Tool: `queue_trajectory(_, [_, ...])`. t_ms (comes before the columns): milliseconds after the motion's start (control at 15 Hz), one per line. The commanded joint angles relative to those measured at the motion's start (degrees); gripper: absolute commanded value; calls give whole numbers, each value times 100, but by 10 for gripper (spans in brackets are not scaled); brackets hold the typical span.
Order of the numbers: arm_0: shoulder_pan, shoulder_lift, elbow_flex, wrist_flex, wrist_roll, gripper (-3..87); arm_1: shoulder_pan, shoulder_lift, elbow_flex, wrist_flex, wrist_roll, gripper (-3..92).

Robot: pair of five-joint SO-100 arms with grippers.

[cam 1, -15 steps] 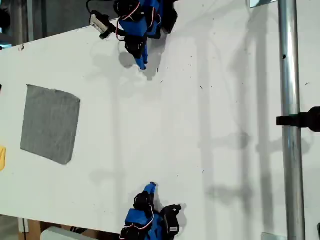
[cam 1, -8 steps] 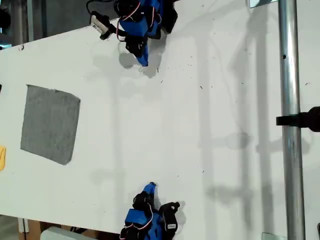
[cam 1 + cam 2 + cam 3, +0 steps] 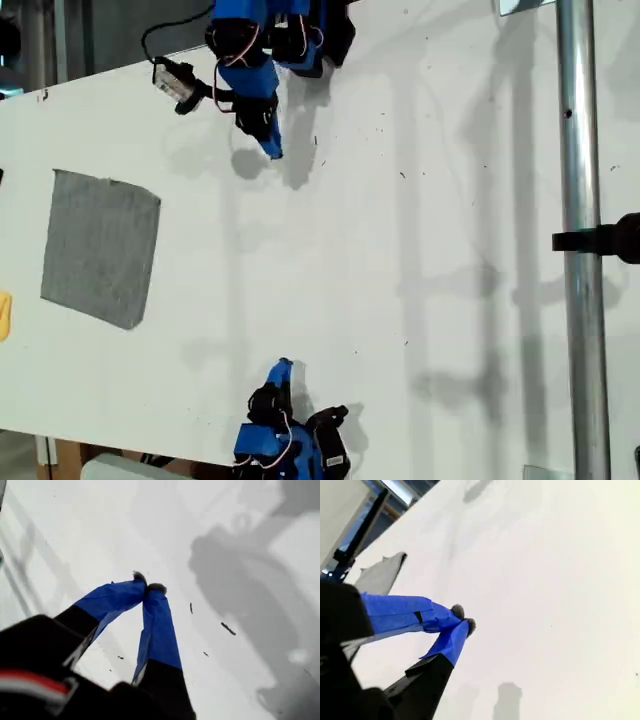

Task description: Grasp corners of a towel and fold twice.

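White tabletop carries the towel, flat and unfolded at nine o'clock in the exterior view. My first gripper and my second gripper are pinched together, empty. I judge this the approach step; next, each should reach the corners and spread its jaws.
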State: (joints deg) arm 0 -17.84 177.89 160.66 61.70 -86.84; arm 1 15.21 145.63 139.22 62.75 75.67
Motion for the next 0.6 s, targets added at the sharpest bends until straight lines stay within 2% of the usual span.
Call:
queue_trajectory(0, [-343, -2373, -1863, -360, 686, -30, 404, -1160, -1002, -360, -571, -3])
queue_trajectory(267, [-1274, -4157, -3349, -343, 1793, -29, 1257, -2461, -2364, -167, -1608, -3])
queue_trajectory(533, [-2593, -6311, -4597, -466, 2795, -29, 2162, -4544, -4271, -132, -2637, -3])
